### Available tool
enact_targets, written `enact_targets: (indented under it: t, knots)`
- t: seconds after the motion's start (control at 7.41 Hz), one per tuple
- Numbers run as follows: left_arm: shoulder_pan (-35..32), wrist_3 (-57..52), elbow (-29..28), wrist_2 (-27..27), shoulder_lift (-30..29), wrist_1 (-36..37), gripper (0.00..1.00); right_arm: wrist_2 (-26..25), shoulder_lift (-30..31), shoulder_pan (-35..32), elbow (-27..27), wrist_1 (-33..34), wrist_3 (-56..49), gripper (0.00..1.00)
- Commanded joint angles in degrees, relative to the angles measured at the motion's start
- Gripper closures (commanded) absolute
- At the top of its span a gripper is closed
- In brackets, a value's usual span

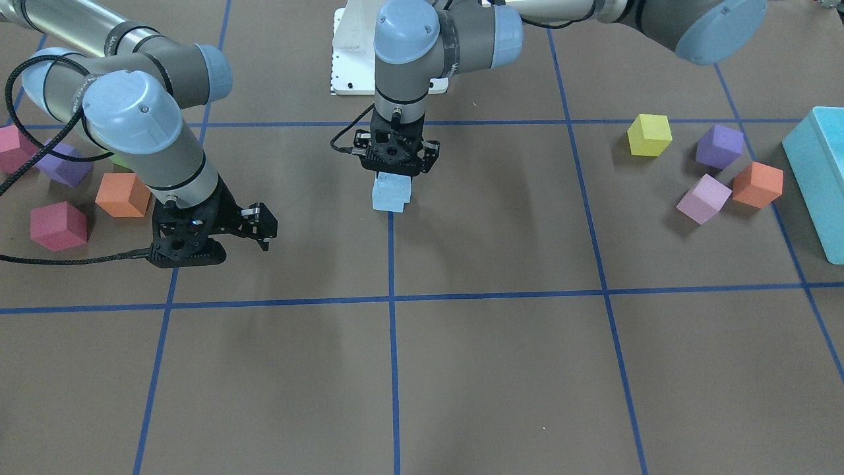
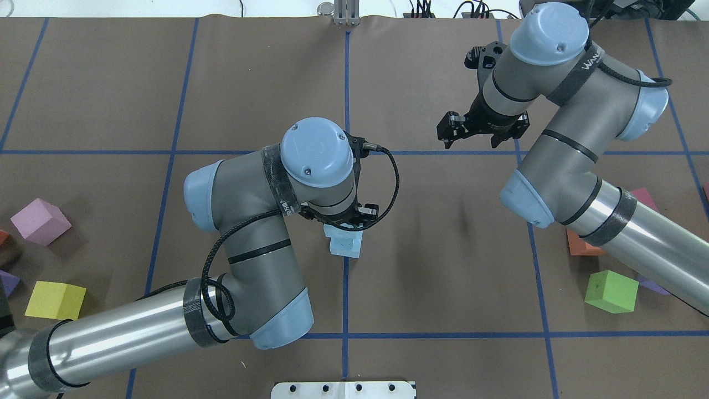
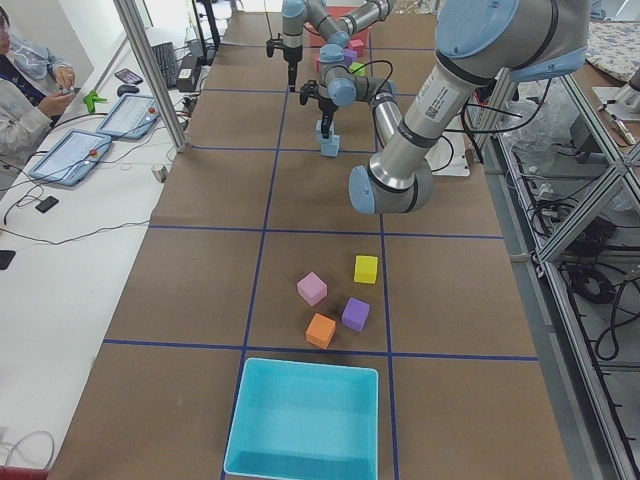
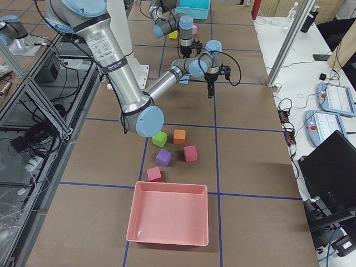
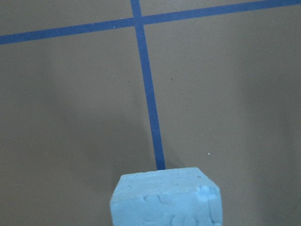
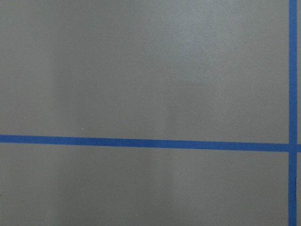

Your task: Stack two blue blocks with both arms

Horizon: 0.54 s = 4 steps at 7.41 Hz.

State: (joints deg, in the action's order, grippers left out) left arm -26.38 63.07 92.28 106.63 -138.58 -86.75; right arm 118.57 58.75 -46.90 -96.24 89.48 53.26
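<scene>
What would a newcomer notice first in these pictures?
Two pale blue blocks stand stacked on a blue tape line at the table's middle, with the left claw directly over them. The right claw hangs open and empty nearby; coloured cubes lie scattered at both table ends.

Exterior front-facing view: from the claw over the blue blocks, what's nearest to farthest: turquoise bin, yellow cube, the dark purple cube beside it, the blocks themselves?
From the left claw:
1. blue blocks, directly beneath it.
2. yellow cube, toward the view's right.
3. dark purple cube, just beyond the yellow.
4. turquoise bin, at the right edge.
</scene>
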Motion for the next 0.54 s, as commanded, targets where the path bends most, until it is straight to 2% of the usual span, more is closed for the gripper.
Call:
enact_targets:
  t: [0.0, 0.13, 0.27, 0.4]
  knots:
    - [0.6, 0.0, 0.1, 0.0, 0.2, 0.0, 0.34, 0.0, 0.0, 0.1, 0.0, 0.0, 0.0, 0.0]
    - [0.8, 0.0, 0.1, 0.0, 0.2, 0.0, 0.26, 0.0, 0.0, 0.1, 0.0, 0.0, 0.0, 0.0]
    - [0.8, -0.1, 0.1, 0.0, 0.2, -0.1, 0.14, -0.1, 0.0, 0.1, 0.0, 0.0, 0.0, 0.0]
    - [0.8, -0.1, 0.3, 0.0, 0.1, -0.1, 0.09, -0.1, 0.0, 0.1, 0.0, 0.0, 0.0, 0.0]
